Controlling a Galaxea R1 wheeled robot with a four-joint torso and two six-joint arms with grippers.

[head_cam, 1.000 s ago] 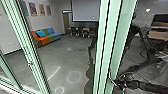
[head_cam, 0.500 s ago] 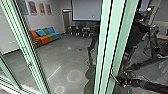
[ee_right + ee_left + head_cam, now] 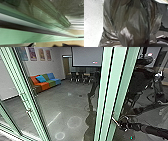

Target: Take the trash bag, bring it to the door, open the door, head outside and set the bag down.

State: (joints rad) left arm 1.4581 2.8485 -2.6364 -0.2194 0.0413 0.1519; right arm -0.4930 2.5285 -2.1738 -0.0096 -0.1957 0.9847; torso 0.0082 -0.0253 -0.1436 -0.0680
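- The trash bag (image 3: 134,18), black and shiny with many folds, is very close to the left wrist camera. It has a small pale patch (image 3: 127,33) on its side, and bright speckled ground (image 3: 92,25) is beside it. How it lies from the thick green post (image 3: 110,92), I cannot tell.
- For the left gripper, I cannot tell if it is open or closed.
- The right gripper (image 3: 120,125) is at the right side of the thick green post, low down, near a thin pale bar (image 3: 114,120). If it is open, closed or gripping, I cannot tell. In the right wrist view, a long green frame (image 3: 15,36) with grey and dark stripes is passing close.
- To the left of the thick green post stands another green post (image 3: 25,92), looking tilted.
- Between these two posts is the grey floor (image 3: 67,102), with two pale rings (image 3: 74,122) and a bright streak (image 3: 53,119).
- Right of the thick green post there is a dark shape (image 3: 142,79); whether person or reflection, I cannot tell.
- Farther, left of the thick post, a sofa (image 3: 43,84) in orange, green and blue has a blue cushion (image 3: 40,79).
- Farthest, also left of it, are chairs (image 3: 78,77), a screen (image 3: 86,57) and wall pictures (image 3: 41,54).
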